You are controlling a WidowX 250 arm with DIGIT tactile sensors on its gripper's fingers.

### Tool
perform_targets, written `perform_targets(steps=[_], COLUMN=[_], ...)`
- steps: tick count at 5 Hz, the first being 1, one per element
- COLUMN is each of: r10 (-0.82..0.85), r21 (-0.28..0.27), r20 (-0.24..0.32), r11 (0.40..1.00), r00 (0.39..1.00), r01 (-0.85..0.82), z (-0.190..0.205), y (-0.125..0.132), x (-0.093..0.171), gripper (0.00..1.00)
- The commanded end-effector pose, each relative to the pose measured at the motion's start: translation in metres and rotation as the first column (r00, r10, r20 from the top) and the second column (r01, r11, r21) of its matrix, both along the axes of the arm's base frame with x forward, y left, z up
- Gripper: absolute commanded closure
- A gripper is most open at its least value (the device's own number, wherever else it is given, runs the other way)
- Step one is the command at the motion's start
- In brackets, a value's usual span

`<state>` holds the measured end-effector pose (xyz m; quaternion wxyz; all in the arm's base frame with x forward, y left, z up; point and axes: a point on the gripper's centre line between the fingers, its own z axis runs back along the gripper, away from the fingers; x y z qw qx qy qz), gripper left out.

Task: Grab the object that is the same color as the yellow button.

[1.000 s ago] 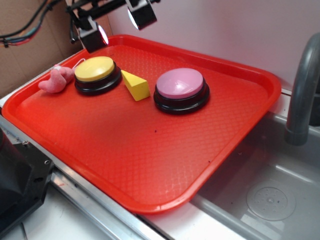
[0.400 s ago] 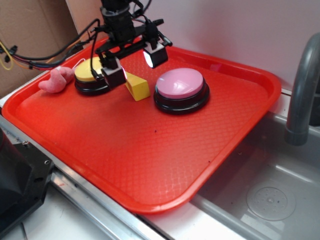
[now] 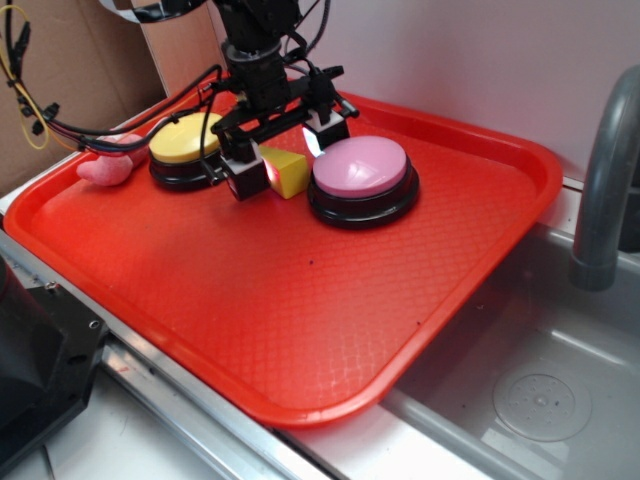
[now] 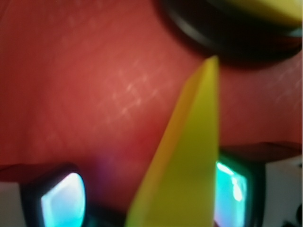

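While end effector (image 3: 285,160) straddles it wide, yellow wedge (image 4: 182,161) lies flat, tip toward yellow button (image 3: 187,138)

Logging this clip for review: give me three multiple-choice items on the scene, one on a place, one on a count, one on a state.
1. Where does the yellow wedge lie?
A. between the two buttons
B. in the sink
C. on the pink toy

2. How many round push-buttons stand on the red tray?
A. one
B. two
C. three

3. How is the gripper?
A. shut, raised high
B. open, fingers either side of the wedge
C. holding the pink toy

Key: 1 A, it sits between the yellow button and pink button; 2 B, only those two; 3 B, the wrist view shows a pad on each side.
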<state>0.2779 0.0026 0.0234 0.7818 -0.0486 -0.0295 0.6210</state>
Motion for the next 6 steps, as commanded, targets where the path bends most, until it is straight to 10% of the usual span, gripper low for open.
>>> perform_targets(steps=[1, 4, 6], r10=[0.018, -0.408, -0.796], r21=[-0.038, -0.031, -0.04], r20=[0.06, 0.045, 0.009], r11=[0.999, 0.912, 0.604], r00=[0.998, 0.912, 0.605], r01=[-0.016, 0.41, 0.796], z=[0.02, 0.084, 0.105], y=[0.014, 0.008, 0.015], x=[-0.005, -0.025, -0.047], gripper=[1.0, 1.0, 1.0])
